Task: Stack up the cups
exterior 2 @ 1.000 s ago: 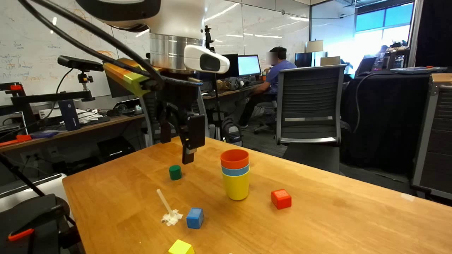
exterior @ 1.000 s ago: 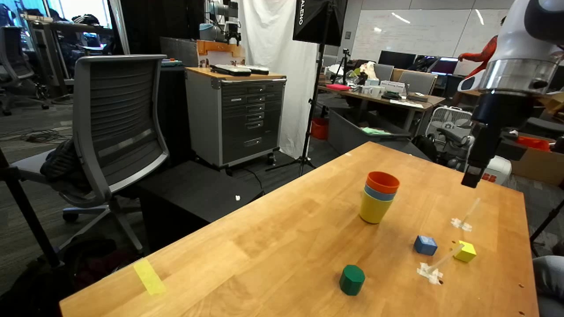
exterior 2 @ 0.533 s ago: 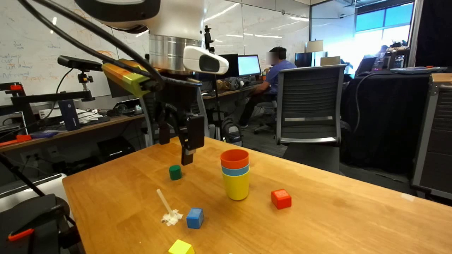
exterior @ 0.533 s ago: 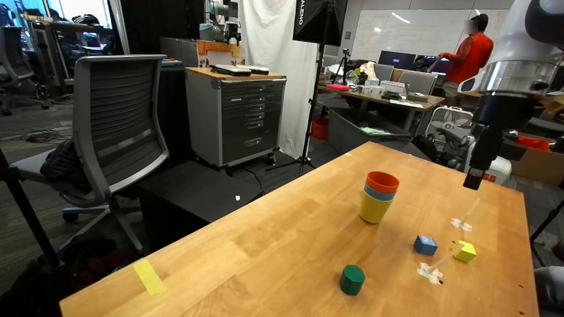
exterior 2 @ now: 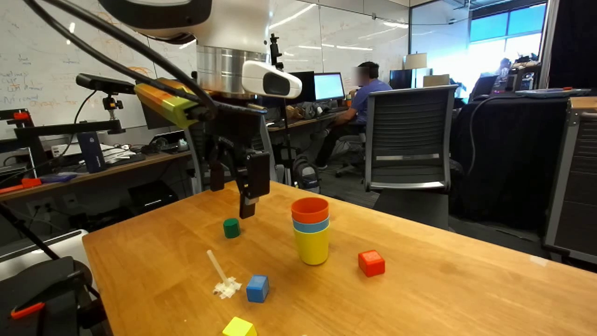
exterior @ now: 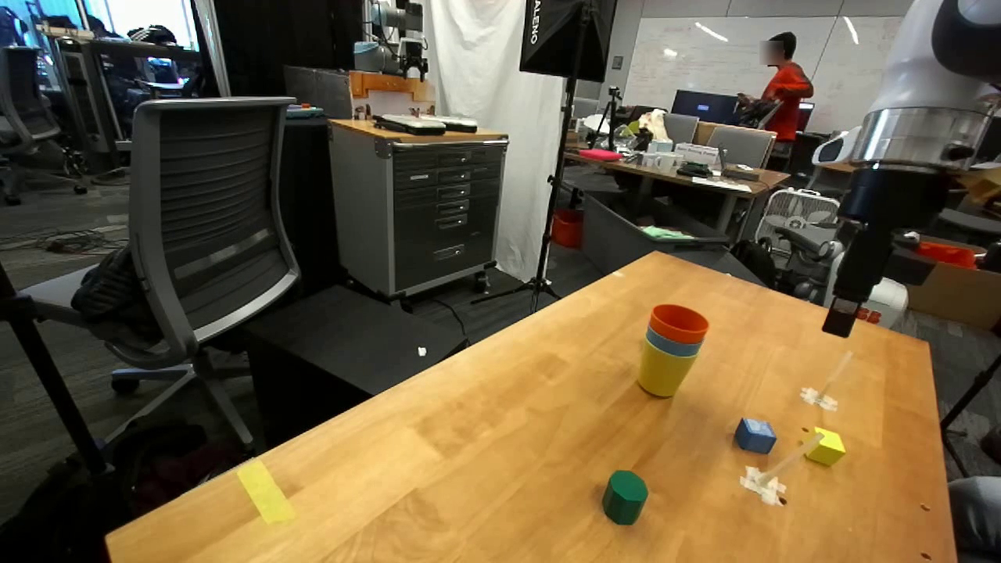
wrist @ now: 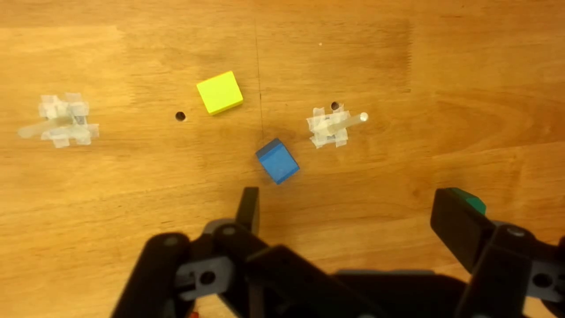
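I have my gripper (wrist: 346, 203) spread wide, holding nothing. On the table (exterior: 469, 453), the orange cup (exterior 2: 309, 213) sits in the blue cup (exterior 2: 311, 227), itself inside the yellow cup (exterior 2: 312, 247); I judge the stacking done, nothing left.

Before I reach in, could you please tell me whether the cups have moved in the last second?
No: in an exterior view, the cups show no visible shift either way against the taped stick.

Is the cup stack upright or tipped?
Upright: in both exterior views, the yellow cup stands on the table, the orange-red cup on top opening upward.
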